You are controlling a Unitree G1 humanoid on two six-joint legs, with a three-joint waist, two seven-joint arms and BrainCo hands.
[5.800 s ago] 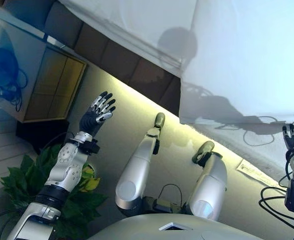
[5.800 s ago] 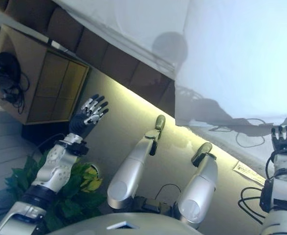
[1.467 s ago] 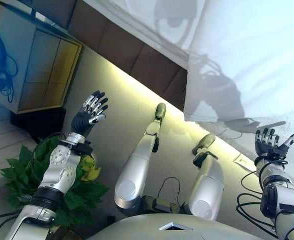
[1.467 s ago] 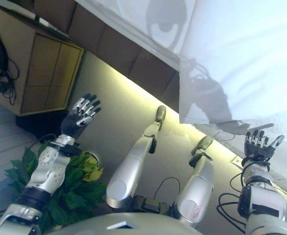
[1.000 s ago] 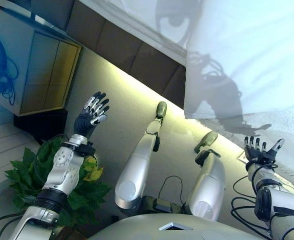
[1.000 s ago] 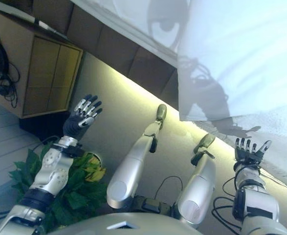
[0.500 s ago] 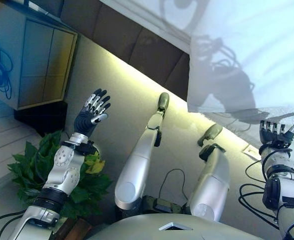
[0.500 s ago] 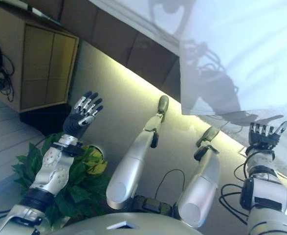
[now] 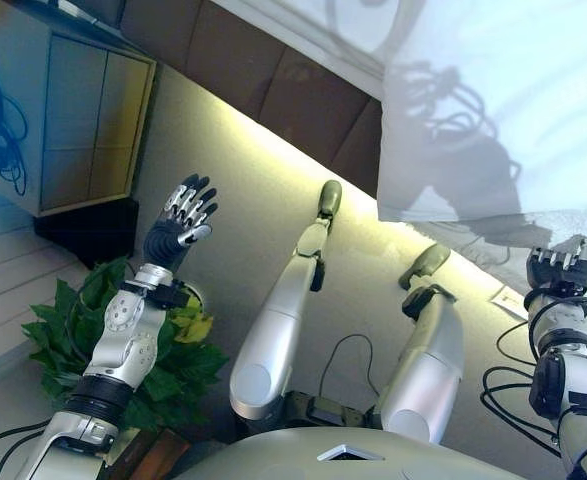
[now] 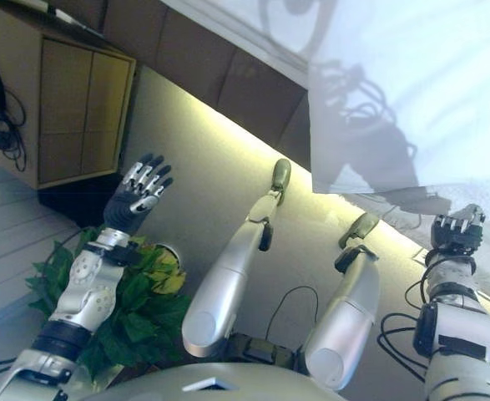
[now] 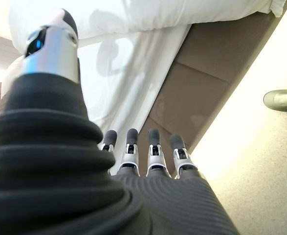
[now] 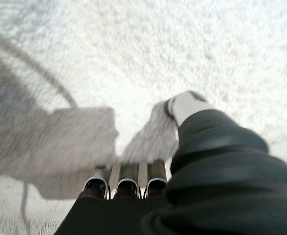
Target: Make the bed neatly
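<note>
1. Rightward, the right hand has its fingers curled into the fluffy white blanket, pinching a fold against the thumb.
2. Left hand: fingers straight and spread, holding nothing, well apart from the white sheet on the bed beyond its fingertips.

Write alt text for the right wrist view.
The right hand pinches a fold of fuzzy white blanket between curled fingers and thumb. The blanket fills the view, with a grey shadow across one side.
</note>
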